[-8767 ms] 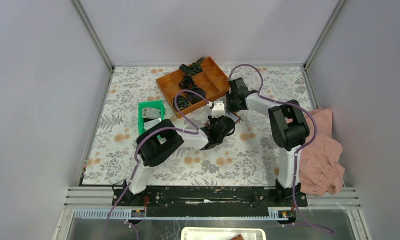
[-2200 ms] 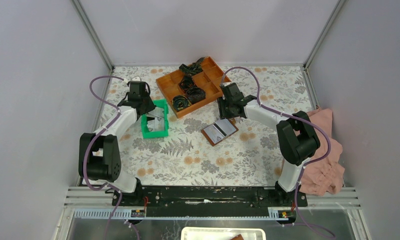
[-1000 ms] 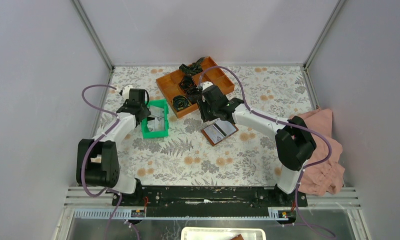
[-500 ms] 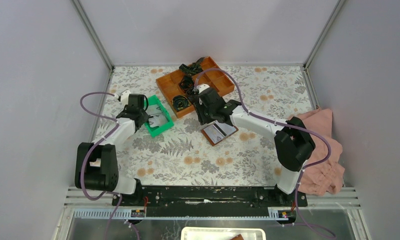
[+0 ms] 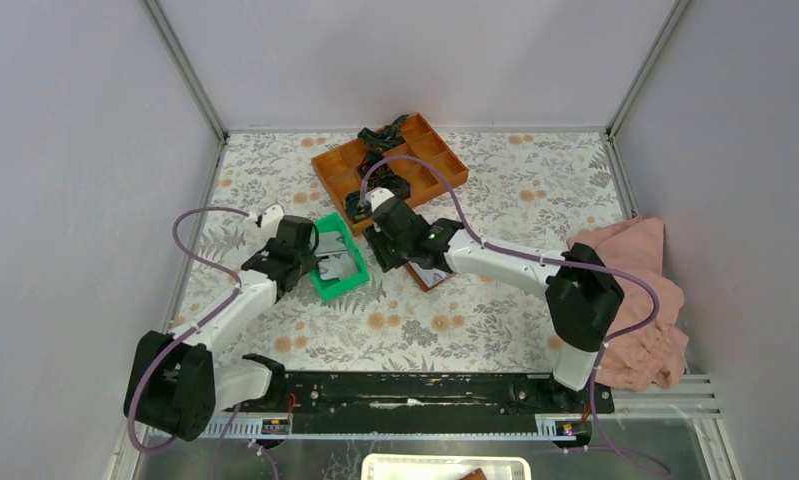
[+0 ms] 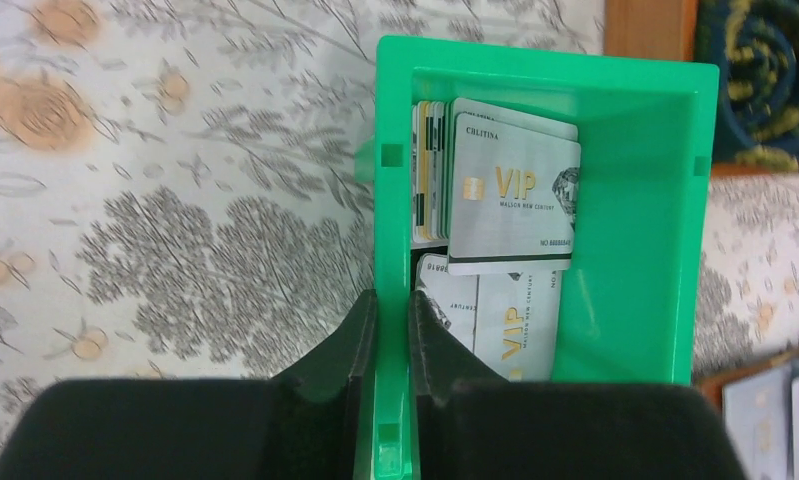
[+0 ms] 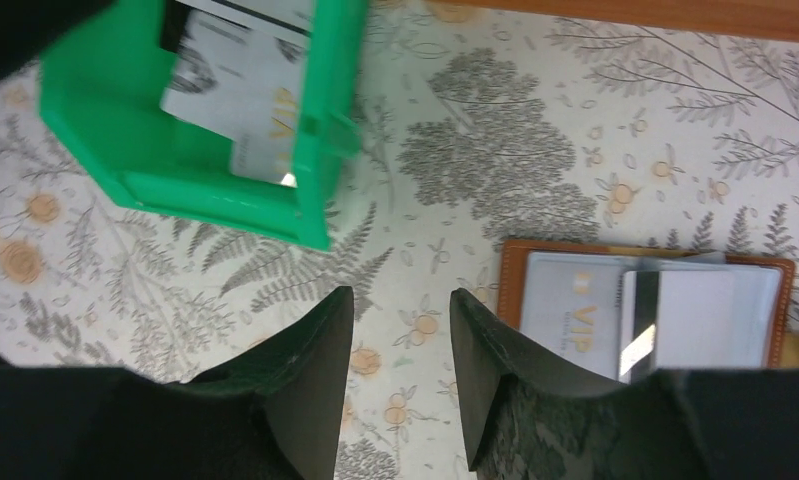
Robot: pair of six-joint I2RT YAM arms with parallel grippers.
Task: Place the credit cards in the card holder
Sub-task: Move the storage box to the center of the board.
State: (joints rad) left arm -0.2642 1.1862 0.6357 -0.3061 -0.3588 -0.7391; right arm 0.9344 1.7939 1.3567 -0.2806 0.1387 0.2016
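The table [image 5: 535, 180] under both arms has a floral cover. A pink cloth [image 5: 635, 300] lies at its edge, right beside the right arm's elbow. An orange tray [image 5: 437, 158] holding dark coiled items sits beyond both grippers, just past the right one.

The green tray [image 6: 640, 250] is in the grasp of the left gripper [image 6: 392, 320]. Its jaws are pinched narrow on one tray wall, one finger [image 6: 355, 335] outside and the other inside. The tray stretches away ahead of the fingertips and sits askew on the table. Several silver cards [image 6: 513, 190] lie in it, just ahead and to the right of the inner finger. The top one reads VIP, and others stand on edge against the gripped wall.

The right gripper [image 7: 400, 330] hangs over bare table, its jaws parted a moderate way with nothing between them. From its own camera the green tray lies ahead and to the left. The holder [image 7: 509, 300] lies open, just right of its right finger [image 7: 485, 360], which hides one corner. Two pale cards [image 7: 575, 310] lie side by side in the holder
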